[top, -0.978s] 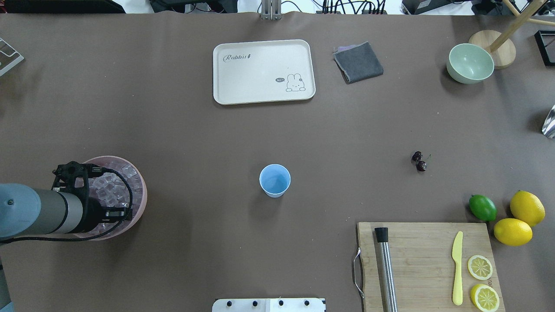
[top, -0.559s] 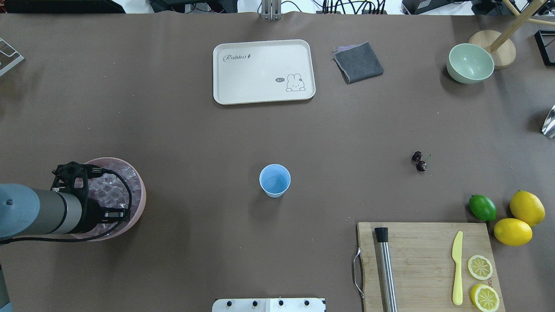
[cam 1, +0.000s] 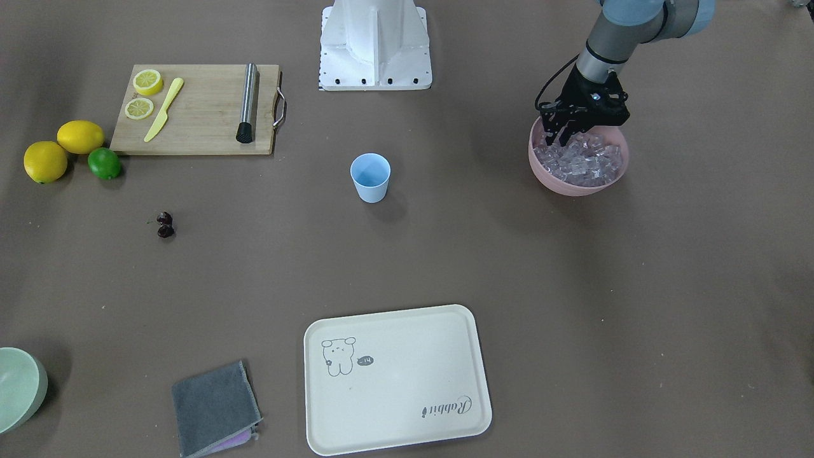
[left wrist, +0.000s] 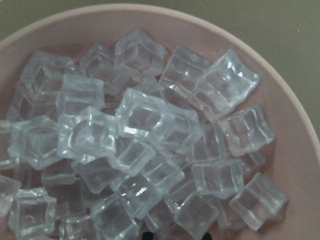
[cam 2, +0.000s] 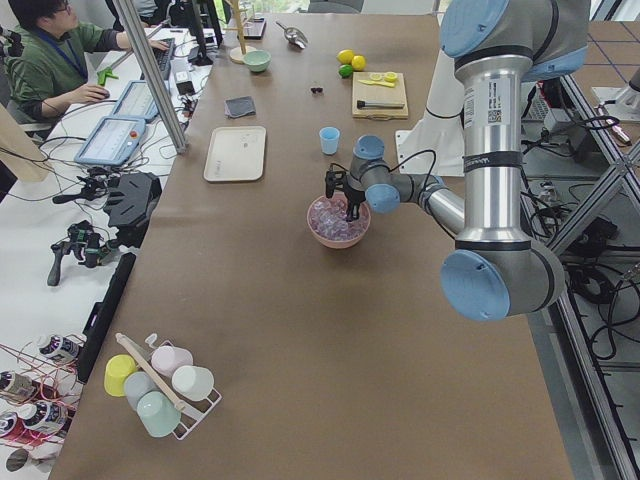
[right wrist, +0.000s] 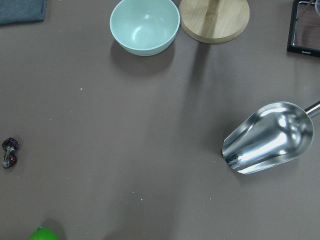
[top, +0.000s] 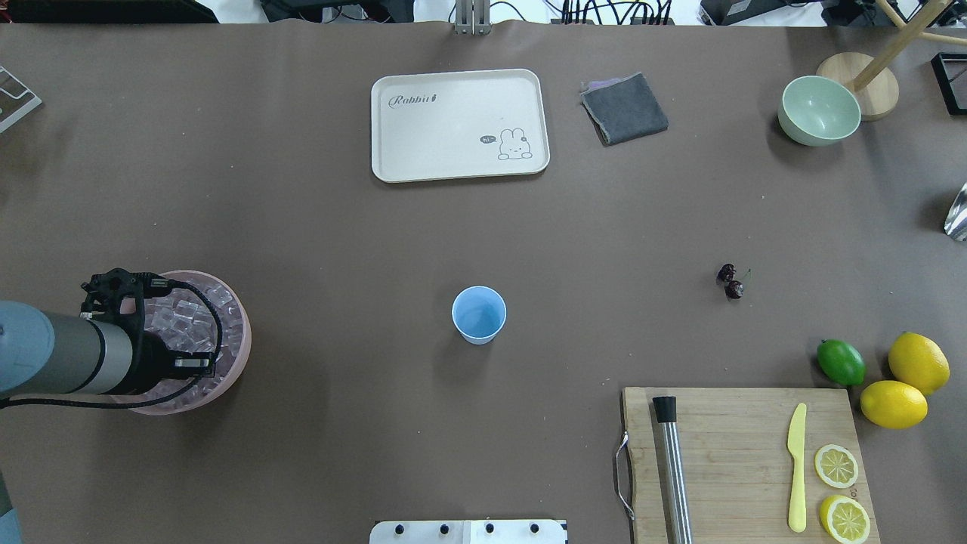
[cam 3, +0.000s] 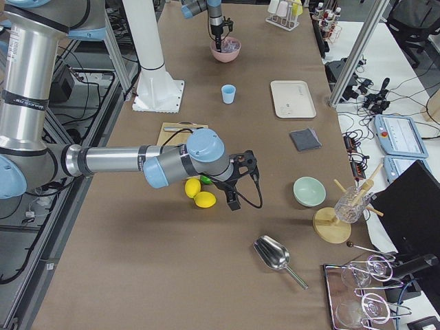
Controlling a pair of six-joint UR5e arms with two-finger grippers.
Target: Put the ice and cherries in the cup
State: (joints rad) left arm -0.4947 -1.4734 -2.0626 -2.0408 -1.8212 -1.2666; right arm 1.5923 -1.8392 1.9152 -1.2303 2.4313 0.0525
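On the worktop [top: 302,227] a cream tray [top: 453,143] lies near a folded grey cloth [top: 624,108], a pale green bowl [top: 819,110] beyond it (steel scoop [right wrist: 267,138] nearby).

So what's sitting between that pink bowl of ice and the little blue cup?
Nothing: in the overhead view only bare brown table lies between the pink bowl and the cup. The front-facing view shows the same.
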